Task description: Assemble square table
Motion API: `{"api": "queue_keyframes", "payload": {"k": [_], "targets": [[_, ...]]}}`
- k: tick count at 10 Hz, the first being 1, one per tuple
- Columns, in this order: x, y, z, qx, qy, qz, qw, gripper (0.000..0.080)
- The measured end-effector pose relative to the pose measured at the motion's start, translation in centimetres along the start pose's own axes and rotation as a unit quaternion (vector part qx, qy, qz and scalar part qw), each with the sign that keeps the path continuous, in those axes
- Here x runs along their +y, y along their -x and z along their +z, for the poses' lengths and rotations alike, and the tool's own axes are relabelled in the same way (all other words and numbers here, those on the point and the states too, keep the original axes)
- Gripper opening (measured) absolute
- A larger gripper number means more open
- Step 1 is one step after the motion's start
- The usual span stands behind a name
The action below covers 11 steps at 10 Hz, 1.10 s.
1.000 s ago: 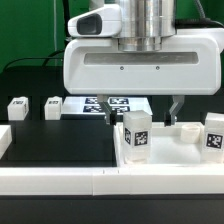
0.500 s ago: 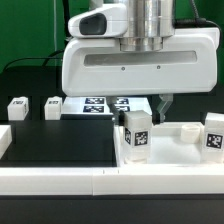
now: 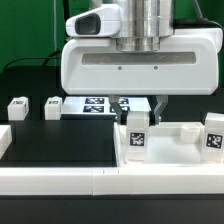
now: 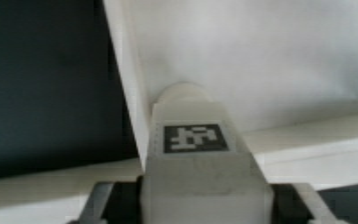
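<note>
Gripper pinching an upright leg above the table top.

The big white gripper (image 3: pixel 141 110) hangs over the table top (image 3: pixel 176 150), which lies recess-up on the near side at the exterior view's right, against the long white border rail (image 3: pixel 60 182). Its fingers (image 3: pixel 160 106) are drawn partway in and pinch a small tagged leg (image 3: pixel 136 130) standing upright at the table top's left end. In the wrist view that leg (image 4: pixel 195 150) fills the gap between the jaws. A second ago the fingers were spread wide, clear of the leg, which has barely shifted since. Another loose leg (image 3: pixel 17 107) sits far right.
</note>
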<state>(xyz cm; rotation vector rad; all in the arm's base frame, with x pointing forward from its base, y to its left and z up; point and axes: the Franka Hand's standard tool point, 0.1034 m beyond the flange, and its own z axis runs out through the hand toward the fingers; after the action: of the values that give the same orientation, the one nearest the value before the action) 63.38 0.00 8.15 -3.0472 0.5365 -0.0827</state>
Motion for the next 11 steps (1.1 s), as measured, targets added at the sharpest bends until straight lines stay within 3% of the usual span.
{"api": "queue_keyframes", "payload": {"k": [3,6,8,9,11], "targets": [[0.13,-0.05,0.09,0.002,-0.008,0.155,0.988,0.0285],[0.0,0.03,0.14,0.001,-0.011,0.331,0.944,0.0287],[-0.2,0.11,0.13,0.0,-0.011,0.434,0.901,0.0287],[-0.19,0.1,0.13,0.0,-0.011,0.449,0.894,0.0287],[-0.2,0.13,0.13,-0.001,-0.01,0.423,0.906,0.0317]]}}
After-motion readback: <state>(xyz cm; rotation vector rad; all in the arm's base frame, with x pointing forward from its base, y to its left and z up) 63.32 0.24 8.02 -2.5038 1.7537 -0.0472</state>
